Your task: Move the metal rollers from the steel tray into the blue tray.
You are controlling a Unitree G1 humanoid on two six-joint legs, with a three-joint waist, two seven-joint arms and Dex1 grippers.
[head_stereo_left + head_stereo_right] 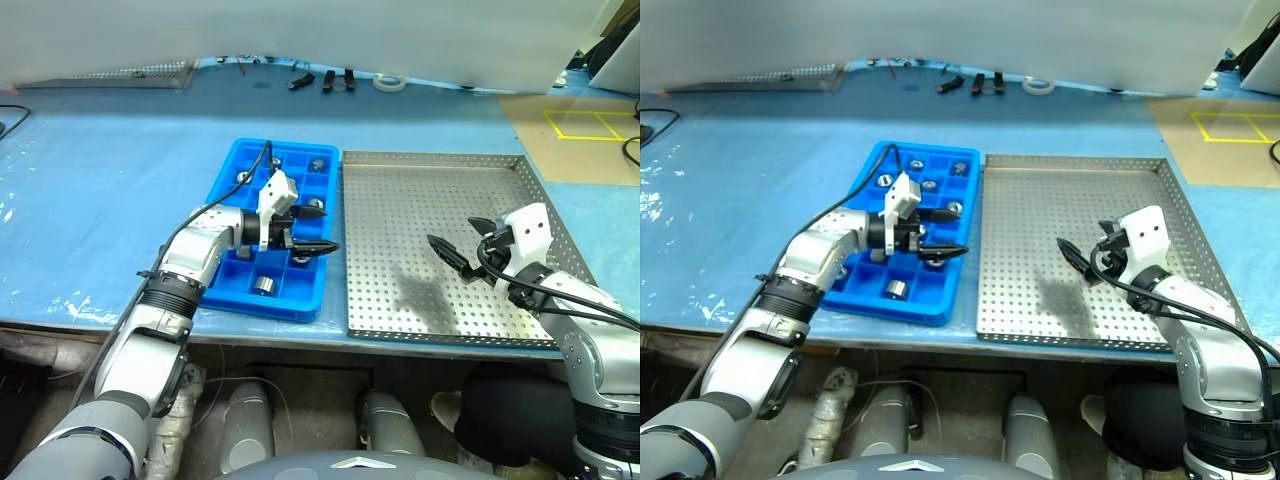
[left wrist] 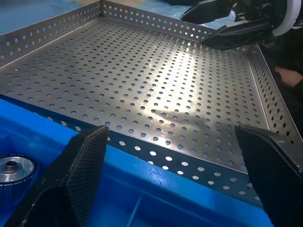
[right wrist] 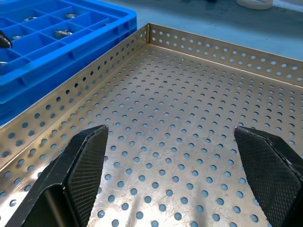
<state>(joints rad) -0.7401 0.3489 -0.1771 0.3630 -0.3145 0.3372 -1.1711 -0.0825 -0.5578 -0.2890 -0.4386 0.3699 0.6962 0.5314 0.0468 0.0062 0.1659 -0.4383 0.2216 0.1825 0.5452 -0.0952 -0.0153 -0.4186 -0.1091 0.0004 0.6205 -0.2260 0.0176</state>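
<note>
Rollers [image 1: 263, 286]: all seated in blue tray [image 1: 225, 180] cells; none seen on steel tray [image 1: 440, 310].
Left gripper [image 1: 312, 230]: fingers apart, empty, over blue tray's 3 o'clock edge.
Right gripper [image 1: 462, 243]: fingers apart, empty, over steel tray's middle.
Risk: left fingers could knock seated rollers out on withdrawal.

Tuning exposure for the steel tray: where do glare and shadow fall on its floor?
Left wrist view: a bright sheen streaks the steel tray floor mid-way. Left eye view: a soft dark shadow lies on the floor beside the right pincer. Right wrist view: brighter at the lower left, warmer tint.
</note>
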